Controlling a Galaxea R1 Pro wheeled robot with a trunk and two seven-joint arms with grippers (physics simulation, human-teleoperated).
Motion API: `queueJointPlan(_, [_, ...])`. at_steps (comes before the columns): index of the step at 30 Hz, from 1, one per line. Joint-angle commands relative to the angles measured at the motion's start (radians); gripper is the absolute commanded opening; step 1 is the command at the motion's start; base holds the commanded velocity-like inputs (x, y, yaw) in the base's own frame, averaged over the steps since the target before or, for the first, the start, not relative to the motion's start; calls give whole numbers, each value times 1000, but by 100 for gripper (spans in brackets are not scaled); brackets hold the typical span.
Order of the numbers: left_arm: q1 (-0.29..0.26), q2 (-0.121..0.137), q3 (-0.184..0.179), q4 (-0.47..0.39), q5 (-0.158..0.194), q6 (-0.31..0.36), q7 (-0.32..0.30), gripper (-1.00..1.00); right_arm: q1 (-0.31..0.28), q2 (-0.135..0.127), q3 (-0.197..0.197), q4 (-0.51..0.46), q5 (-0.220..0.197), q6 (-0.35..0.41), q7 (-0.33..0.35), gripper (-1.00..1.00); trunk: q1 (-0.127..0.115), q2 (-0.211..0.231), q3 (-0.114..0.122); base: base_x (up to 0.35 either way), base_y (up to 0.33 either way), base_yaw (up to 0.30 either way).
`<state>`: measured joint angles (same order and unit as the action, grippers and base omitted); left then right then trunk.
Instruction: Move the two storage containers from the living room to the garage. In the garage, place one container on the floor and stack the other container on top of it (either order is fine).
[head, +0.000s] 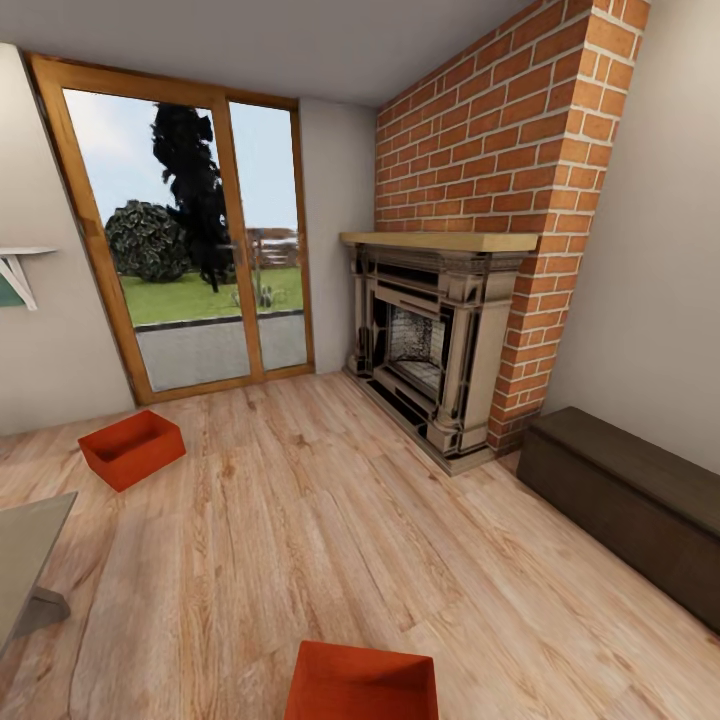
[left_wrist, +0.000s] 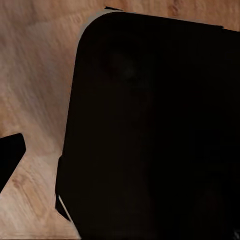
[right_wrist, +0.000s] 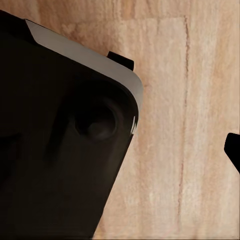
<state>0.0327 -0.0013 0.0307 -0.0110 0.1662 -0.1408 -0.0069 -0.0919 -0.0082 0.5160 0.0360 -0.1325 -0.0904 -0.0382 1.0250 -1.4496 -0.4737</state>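
Facing the living room, I see one storage container (head: 132, 448) on the wood-plank floor (head: 330, 520) near the glass doors (head: 190, 230), the other (head: 362, 684) just below me; both await pickup. Both grippers are empty.

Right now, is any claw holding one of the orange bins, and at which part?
Neither bin is held: the far bin and the near bin sit alone on the wood floor.
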Motion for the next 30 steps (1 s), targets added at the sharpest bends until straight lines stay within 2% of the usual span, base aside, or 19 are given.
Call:
queueJointPlan(1, [6,4,2,3,5,-1,-1,100,5,1,9,2,-12,-8,-1,100,0,0,-1,0,0,0])
queueJointPlan(7, [40,13,0,-1,5,1,-1,100,-2,3,9,-2,-17,-10,-2,100,0,0,-1,0,0,0])
queueJointPlan(12, [39,13,0,-1,4,1,-1,100,-4,4,9,-2,-23,-11,-3,100,0,0,-1,0,0,-43])
queueJointPlan(26, [39,14,0,-1,4,2,-2,100,-5,4,9,-4,-99,-9,-3,100,0,0,2,0,0,-215])
queueJointPlan(30, [39,14,-1,-1,4,1,-3,100,-5,4,9,-4,-101,-9,-4,100,0,0,4,0,0,-129])
